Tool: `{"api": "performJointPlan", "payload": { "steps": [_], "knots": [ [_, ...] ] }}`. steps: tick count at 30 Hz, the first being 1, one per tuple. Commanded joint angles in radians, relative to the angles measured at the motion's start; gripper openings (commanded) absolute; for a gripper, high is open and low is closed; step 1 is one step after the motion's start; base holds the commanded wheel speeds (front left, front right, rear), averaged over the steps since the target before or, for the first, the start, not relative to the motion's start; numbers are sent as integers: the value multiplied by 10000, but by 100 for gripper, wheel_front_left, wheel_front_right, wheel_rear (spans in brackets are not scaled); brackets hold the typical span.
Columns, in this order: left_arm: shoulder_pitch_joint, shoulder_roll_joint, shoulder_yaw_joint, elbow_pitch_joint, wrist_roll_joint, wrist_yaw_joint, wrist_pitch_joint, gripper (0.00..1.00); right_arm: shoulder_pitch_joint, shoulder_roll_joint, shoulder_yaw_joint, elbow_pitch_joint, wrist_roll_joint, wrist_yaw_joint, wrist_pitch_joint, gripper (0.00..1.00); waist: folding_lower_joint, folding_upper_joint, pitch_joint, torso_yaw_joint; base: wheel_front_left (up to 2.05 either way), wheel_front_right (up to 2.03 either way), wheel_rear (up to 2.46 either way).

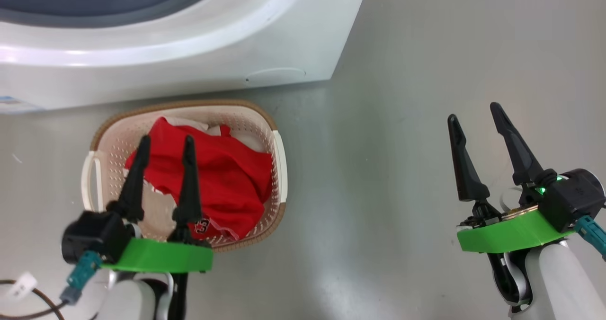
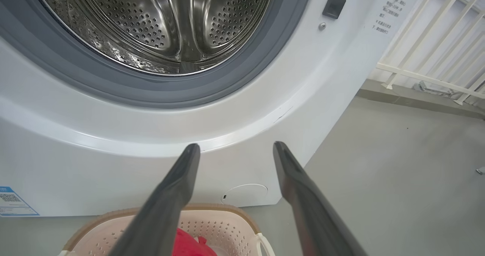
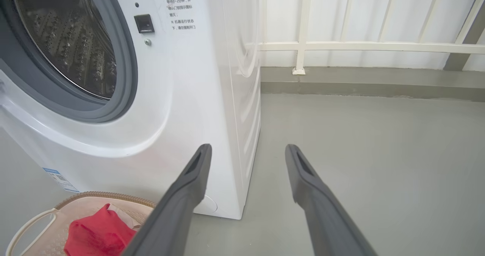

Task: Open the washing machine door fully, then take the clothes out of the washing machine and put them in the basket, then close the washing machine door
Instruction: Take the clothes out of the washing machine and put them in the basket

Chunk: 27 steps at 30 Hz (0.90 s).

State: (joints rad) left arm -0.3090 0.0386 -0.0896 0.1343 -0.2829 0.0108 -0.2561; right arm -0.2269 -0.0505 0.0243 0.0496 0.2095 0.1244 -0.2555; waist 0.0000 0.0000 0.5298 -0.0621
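The white washing machine (image 1: 189,64) stands in front of me, its grey-ringed opening uncovered onto the bare steel drum (image 2: 163,21). The washing machine door is out of view. On the floor just before the machine sits the basket (image 1: 189,104), holding the red clothes (image 1: 227,178) in a crumpled heap. Above the basket's near side hovers my left gripper (image 1: 166,138), open and holding nothing, its fingers aimed at the machine's lower front (image 2: 235,145). My right gripper (image 1: 473,111) is open and empty over bare floor to the right, pointing past the machine's right corner (image 3: 247,146).
Grey floor (image 1: 402,145) spreads to the right of the machine and basket. A white railing (image 3: 341,46) on a low kerb closes the far side. A dark cable with a white tag (image 1: 28,306) lies by my left arm.
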Motion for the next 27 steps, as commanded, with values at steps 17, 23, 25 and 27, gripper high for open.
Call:
{"api": "performJointPlan", "payload": {
  "steps": [17,23,25,27],
  "knots": [
    [1678,117,-270,-1194,339,289,-57,100,1204,3,102,35,-217,63,-63,100,0,0,-2612,2,0,0,0],
    [2259,116,-318,-1397,508,361,-57,100,1657,3,59,107,-209,63,-63,100,0,0,-3432,-9,0,0,0],
    [2415,116,-325,-1443,567,384,-57,100,1787,3,66,134,-220,63,-63,100,0,0,-3646,-18,0,0,0],
    [2490,116,-328,-1456,572,395,-57,100,1845,3,69,144,-227,63,-63,100,0,0,-3747,-22,0,0,0]
  ]
}}
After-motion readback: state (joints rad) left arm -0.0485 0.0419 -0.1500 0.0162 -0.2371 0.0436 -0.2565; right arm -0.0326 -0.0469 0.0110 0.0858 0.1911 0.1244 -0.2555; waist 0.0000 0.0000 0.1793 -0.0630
